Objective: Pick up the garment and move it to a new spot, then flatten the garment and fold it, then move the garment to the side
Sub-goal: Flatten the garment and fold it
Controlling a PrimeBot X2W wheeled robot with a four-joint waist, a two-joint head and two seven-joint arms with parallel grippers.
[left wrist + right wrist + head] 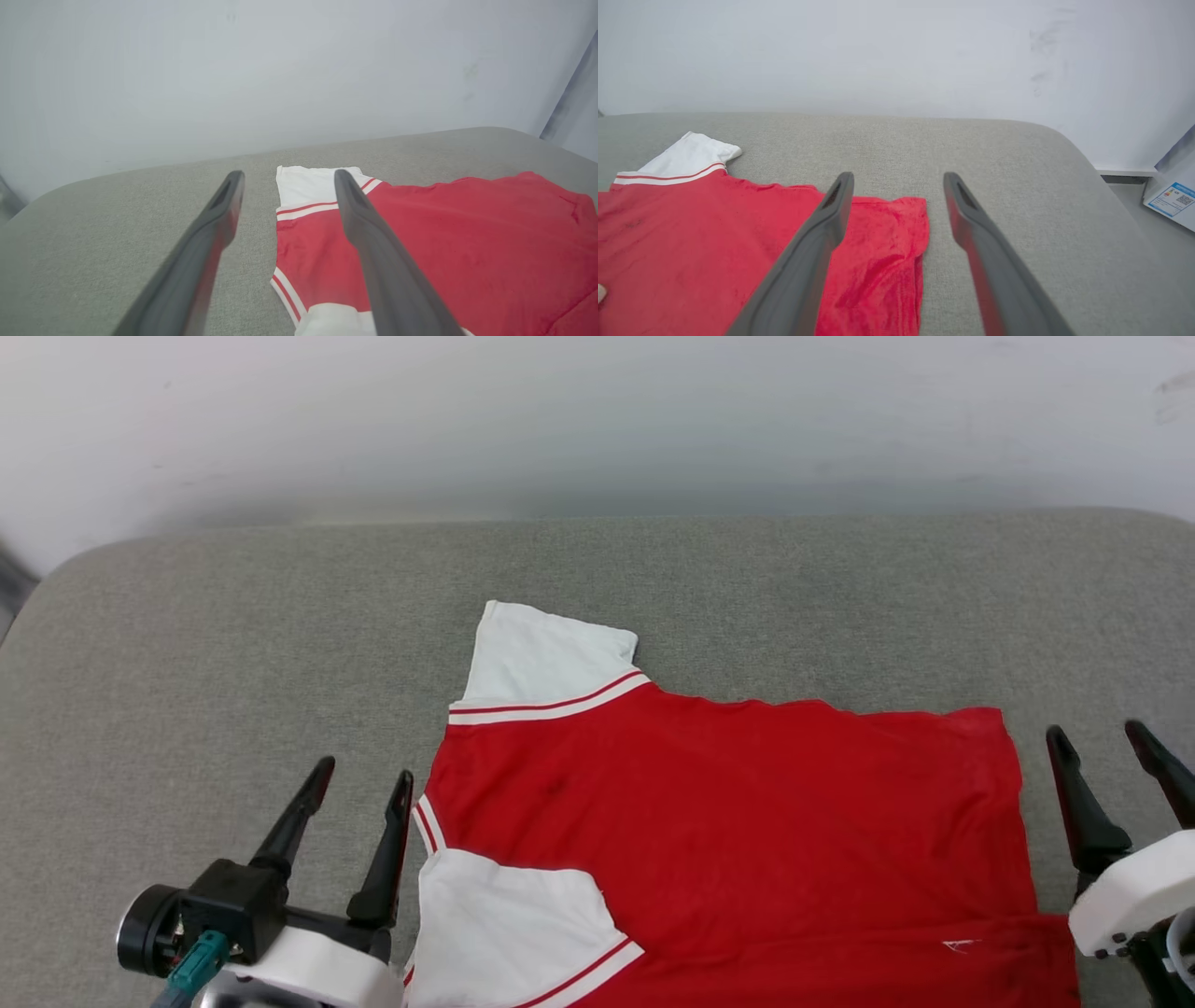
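The garment (728, 821), a red T-shirt with white sleeves and red-and-white striped trim, lies spread flat on the grey padded table (233, 644), collar end to the left and hem to the right. One white sleeve (546, 658) points toward the wall; the other sleeve (504, 919) lies near the front edge. My left gripper (359, 784) stands open just left of the shirt, apart from it, fingers empty. My right gripper (1102, 737) stands open just right of the hem, also empty. The garment (444, 242) shows between and beside my left fingers, and the hem (896, 252) beside my right fingers.
A pale wall (597, 420) runs behind the table. The table's rounded corners show at the far left and far right. A white box with a printed label (1174, 196) stands on the floor beyond the table's right end. Bare grey table surface surrounds the shirt.
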